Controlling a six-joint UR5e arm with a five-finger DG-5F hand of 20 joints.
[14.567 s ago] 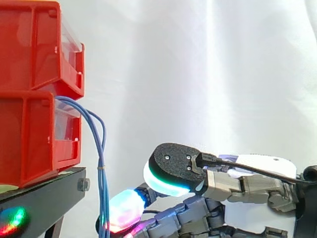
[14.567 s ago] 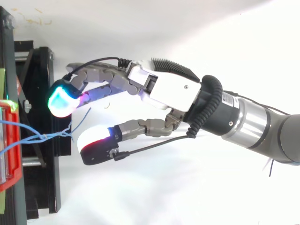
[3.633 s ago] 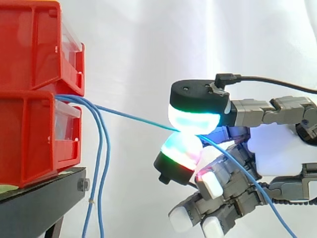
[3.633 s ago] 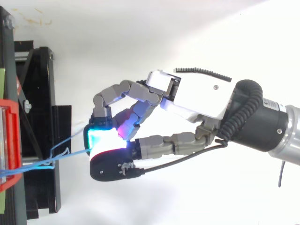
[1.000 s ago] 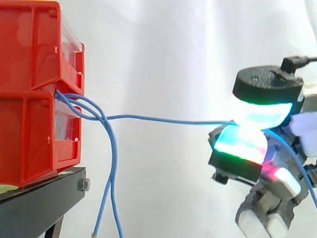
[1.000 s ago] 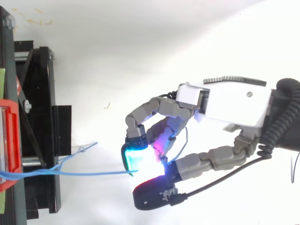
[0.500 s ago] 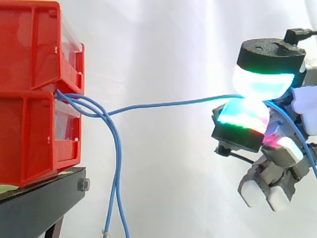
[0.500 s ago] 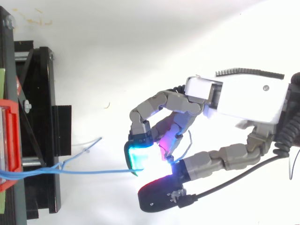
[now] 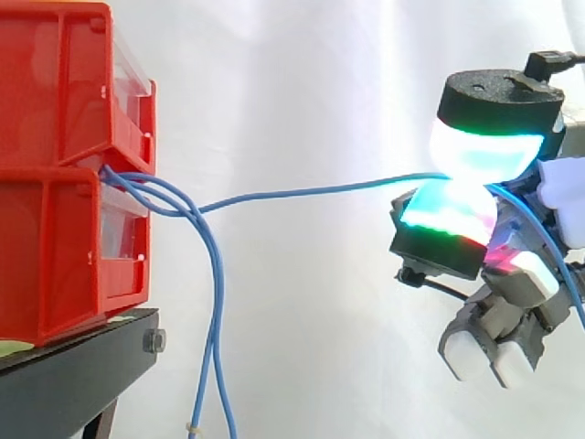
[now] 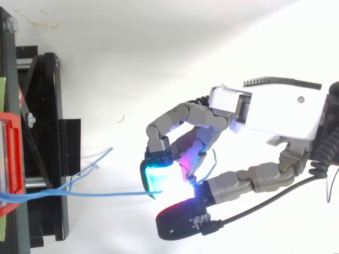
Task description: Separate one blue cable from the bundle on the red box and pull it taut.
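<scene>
- The robot hand [image 10: 275,111] sits well clear of the stand on the right of the side view. Its thumb and one finger are closed in a narrow pinch on a single thin blue cable [image 9: 311,191], and the two glowing pads [image 9: 483,146] – white-cyan with green rims – meet on it. The other fingers are curled below the pinch.
- Behind the pinch, the cable's loose tail [image 9: 548,247] drops past the hand toward the lower right.
- From the pinch the held cable runs left in a shallow, slightly sagging line, not quite straight. In the top view it crosses above the stand's front edge.
- The remaining blue cables [image 9: 217,302] bend over just beside the bin front and hang down past the stand's front edge – apart from the held one except where they all emerge.
- All the cables come out of the gap between two stacked red plastic bins: the lower bin [image 9: 55,247] and the upper bin [image 9: 55,82].
- The bins rest on the top of a black metal stand [image 9: 73,375], near its front edge.
- A white curtain [image 9: 302,91] hangs behind everything.
</scene>
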